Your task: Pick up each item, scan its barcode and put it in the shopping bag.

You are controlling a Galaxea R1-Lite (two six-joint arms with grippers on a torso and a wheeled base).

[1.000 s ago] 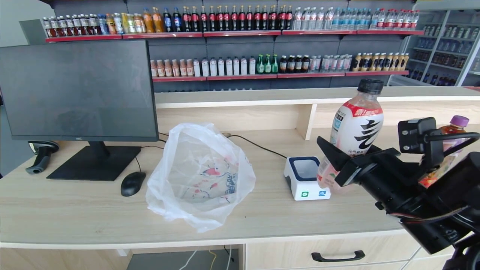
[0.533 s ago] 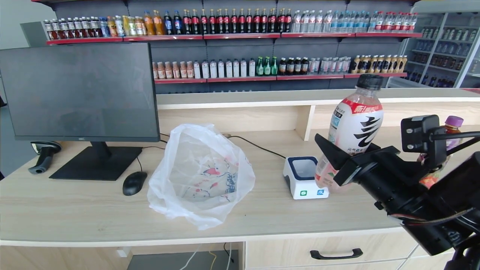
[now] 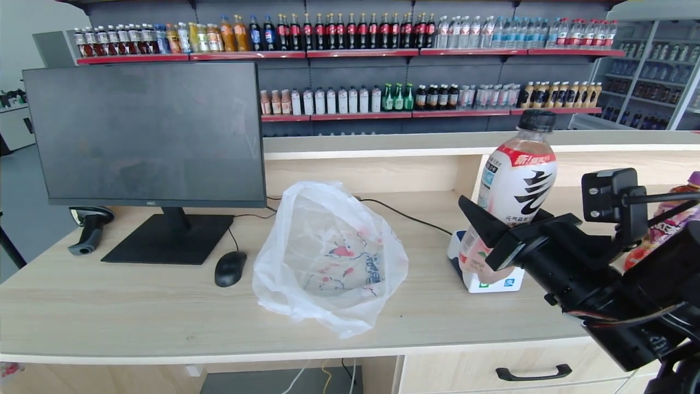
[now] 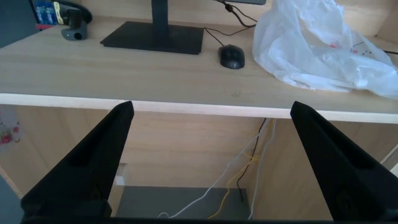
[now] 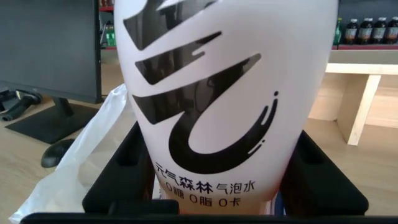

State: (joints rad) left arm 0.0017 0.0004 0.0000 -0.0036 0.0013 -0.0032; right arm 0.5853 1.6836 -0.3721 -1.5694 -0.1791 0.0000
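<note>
The left gripper (image 4: 211, 107) hangs with its fingers spread wide and nothing between them, level with the front edge of the counter (image 3: 109, 317). At the right of the head view, the right gripper (image 3: 508, 230) pinches a white-labelled bottle (image 3: 519, 180) by its lower body. The bottle stands nearly upright, its black cap above the fingers.

Across the head view from the left, a handheld scanner (image 3: 85, 232) sits at the left edge, then a dark monitor (image 3: 147, 131) and a black mouse (image 3: 229, 268). The thin plastic shopping bag (image 3: 331, 257) lies crumpled at centre, well left of the held bottle. The bottle's base hides part of the white scanner box (image 3: 492, 282) just behind it. A purple-capped bottle (image 3: 675, 216) stands at the right edge, behind the right arm.
</note>
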